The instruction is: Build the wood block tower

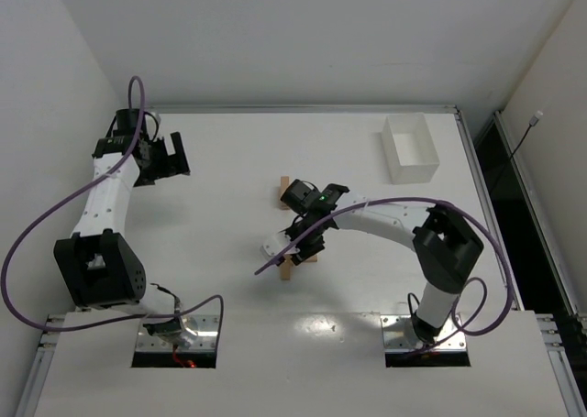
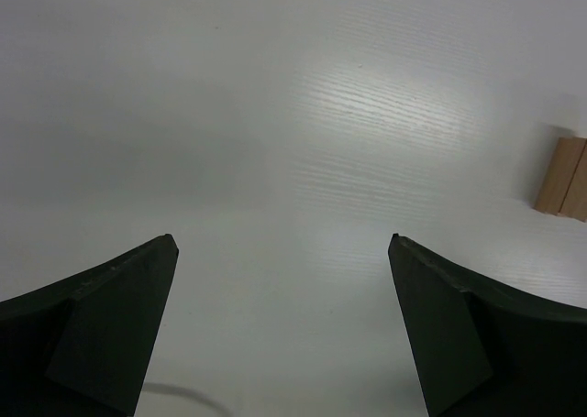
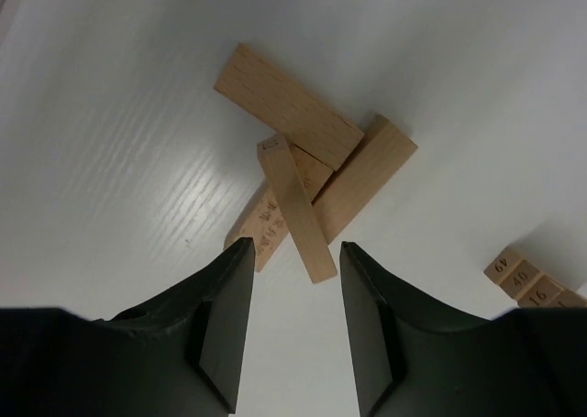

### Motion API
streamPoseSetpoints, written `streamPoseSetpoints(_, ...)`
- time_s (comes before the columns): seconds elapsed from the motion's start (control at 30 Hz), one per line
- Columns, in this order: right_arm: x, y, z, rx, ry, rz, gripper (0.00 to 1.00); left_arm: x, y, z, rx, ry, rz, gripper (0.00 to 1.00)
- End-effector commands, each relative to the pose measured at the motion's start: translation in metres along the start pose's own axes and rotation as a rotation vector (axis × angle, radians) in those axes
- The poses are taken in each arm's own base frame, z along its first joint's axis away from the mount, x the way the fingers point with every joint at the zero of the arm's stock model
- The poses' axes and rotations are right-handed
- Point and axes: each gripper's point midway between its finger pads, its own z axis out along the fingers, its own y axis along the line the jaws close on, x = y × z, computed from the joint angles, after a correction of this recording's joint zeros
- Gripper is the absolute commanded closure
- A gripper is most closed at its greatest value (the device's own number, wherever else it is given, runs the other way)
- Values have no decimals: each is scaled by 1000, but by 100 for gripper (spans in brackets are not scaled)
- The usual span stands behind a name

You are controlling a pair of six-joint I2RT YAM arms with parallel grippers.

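Several wood blocks lie crossed in a loose pile (image 3: pixel 303 151) on the white table. A slim block (image 3: pixel 295 208) lies on top of the pile, and its near end reaches between my right fingertips. My right gripper (image 3: pixel 295 245) is open and hangs just above that end, holding nothing. In the top view it (image 1: pixel 307 245) is over the pile (image 1: pixel 290 268). A row of numbered blocks (image 3: pixel 527 284) lies side by side at the right wrist view's lower right. Another group of blocks (image 1: pixel 284 192) lies behind the right wrist. My left gripper (image 2: pixel 282 241) is open and empty, far left (image 1: pixel 171 156), with block ends (image 2: pixel 564 188) at its view's right edge.
A white rectangular bin (image 1: pixel 410 147) stands at the back right of the table. A purple cable (image 1: pixel 275 261) from the right arm hangs beside the pile. The table's raised rim (image 1: pixel 303 110) runs along the back.
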Motion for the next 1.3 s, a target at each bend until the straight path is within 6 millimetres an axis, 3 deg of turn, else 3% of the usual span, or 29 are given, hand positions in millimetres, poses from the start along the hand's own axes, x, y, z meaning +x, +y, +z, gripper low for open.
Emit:
streamPoseSetpoints(0.0, -9, 3, 11, -43, -37, -45, 61, -8, 1, -4, 22, -13, -7, 1)
streamPoseSetpoints(0.33, 2, -7, 30, -79, 3, -55, 63, -6, 9, 5, 36, 23, -43, 1)
streamPoseSetpoints(0.43, 2, -11, 33, -80, 3, -55, 73, -5, 10, 8, 35, 33, -44, 1)
streamPoseSetpoints(0.57, 2, -9, 31, -91, 7, -40, 96, -5, 11, 8, 39, 32, -52, 1)
streamPoseSetpoints(0.7, -8, -5, 13, -69, -29, 32, 100, -1, 8, 8, 60, 35, -52, 1)
streamPoseSetpoints(0.8, -29, -2, -7, -55, -118, 137, 100, 5, 5, 5, 81, 31, -51, 1)
streamPoseSetpoints(0.87, -46, -7, -20, -52, -197, 270, 100, 9, 3, 3, 90, 35, -52, 1)
streamPoseSetpoints(0.97, -49, -15, -33, -74, -283, 535, 100, 15, 4, 0, 90, 36, -52, 1)
streamPoseSetpoints(1.1, -19, -21, -34, -149, -371, 950, 100, 15, -2, -8, 121, 17, -39, 1)
streamPoseSetpoints(1.13, -8, -22, -27, -179, -384, 1049, 100, 15, -4, -9, 132, 18, -39, 1)
streamPoseSetpoints(1.17, 7, -30, -33, -190, -436, 1201, 100, 14, -6, -12, 144, 10, -38, 1)
streamPoseSetpoints(1.27, 33, -30, -28, -206, -486, 1422, 100, 13, -9, -17, 158, -9, -34, 1)
